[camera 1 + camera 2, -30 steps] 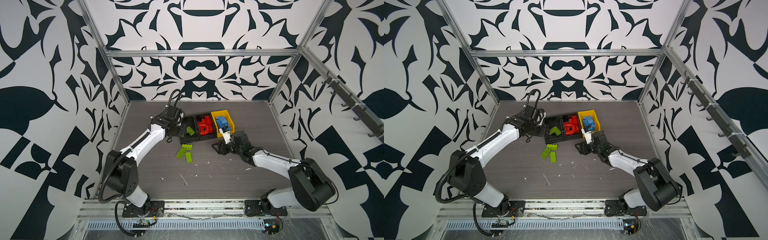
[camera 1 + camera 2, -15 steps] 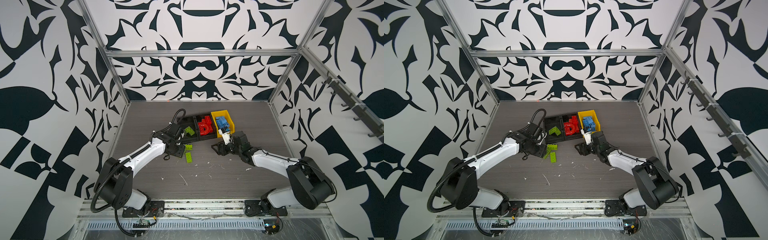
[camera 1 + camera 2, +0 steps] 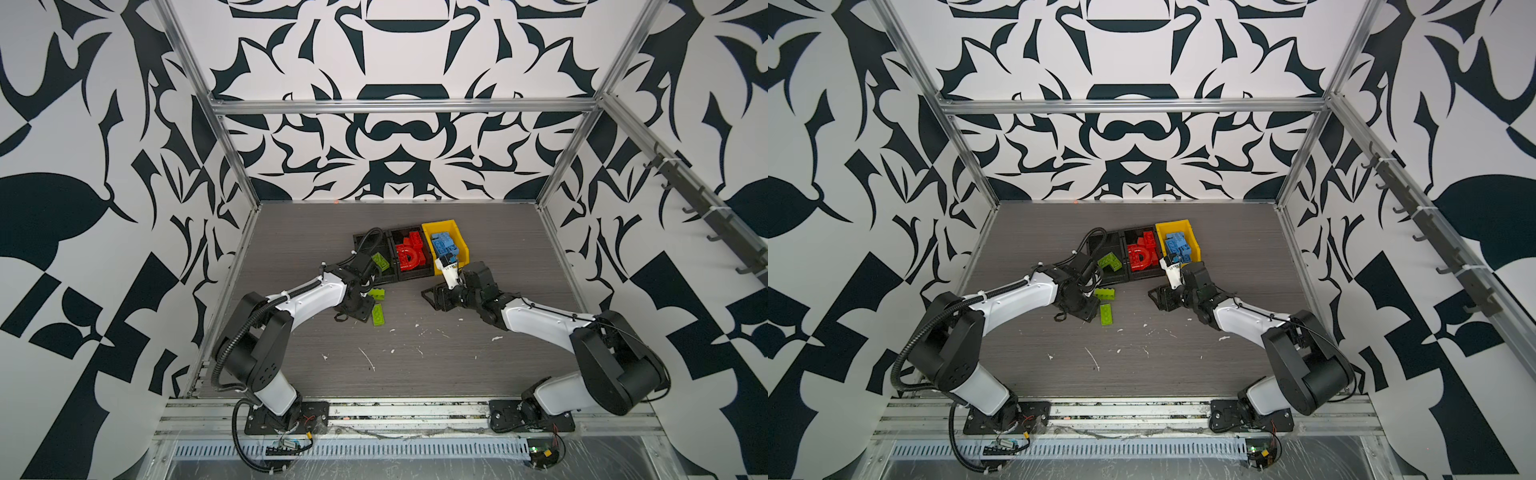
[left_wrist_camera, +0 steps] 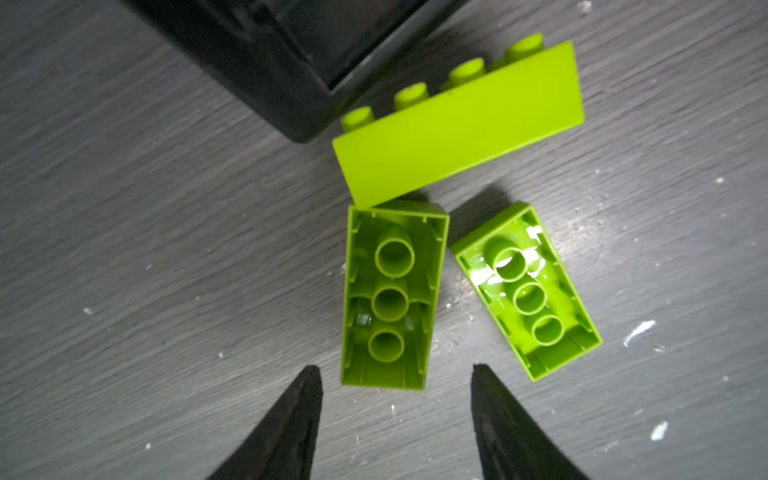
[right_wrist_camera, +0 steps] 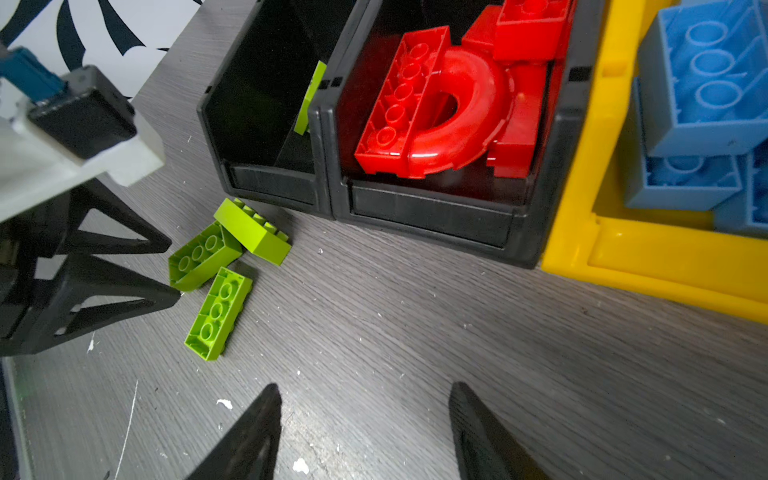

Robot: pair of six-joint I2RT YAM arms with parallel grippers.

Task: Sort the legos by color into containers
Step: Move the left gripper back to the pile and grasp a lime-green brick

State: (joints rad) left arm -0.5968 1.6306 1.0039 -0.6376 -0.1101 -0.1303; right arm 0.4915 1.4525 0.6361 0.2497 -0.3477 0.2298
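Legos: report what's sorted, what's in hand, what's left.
Done: red legos in the middle black bin, blue legos in the yellow bin, green legos in the left black bin. In hand: nothing; left jaws open beside three green bricks on the table. Left: those three.

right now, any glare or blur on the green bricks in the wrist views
Left wrist view: white glare spots inside the upturned lime green plastic brick lying clear of the long side-lying brick; the corner of the black plastic bin looks soft. Right wrist view: sheen on the red plastic arch piece; the lime green bricks look sharp, without glare.
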